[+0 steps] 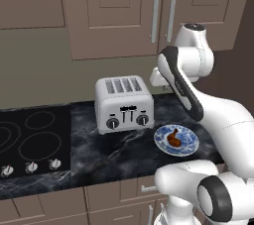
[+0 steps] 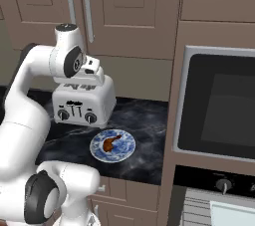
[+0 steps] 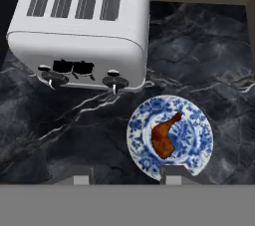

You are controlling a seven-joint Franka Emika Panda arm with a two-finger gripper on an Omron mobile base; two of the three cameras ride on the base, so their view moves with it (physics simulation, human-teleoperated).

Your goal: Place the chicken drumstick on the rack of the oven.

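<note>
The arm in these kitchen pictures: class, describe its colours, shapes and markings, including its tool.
The arm is built of glossy white, rounded tubular segments joined by dark grey, disc-shaped joints. No cables show. Its tool ends in two small, blocky light grey tips, seen in the hand view.

A dark marbled counter [image 3: 60, 135] carries a silver toaster [image 3: 84, 26] and, just beside it, a blue-patterned plate [image 3: 199, 135].

A silver toaster [image 1: 124, 104] is sitting on the dark marble worktop [image 1: 109, 154], with a blue patterned plate [image 1: 188, 142] lying near at its four o'clock and a black hob [image 1: 32, 140] lying at its nine o'clock.
</note>
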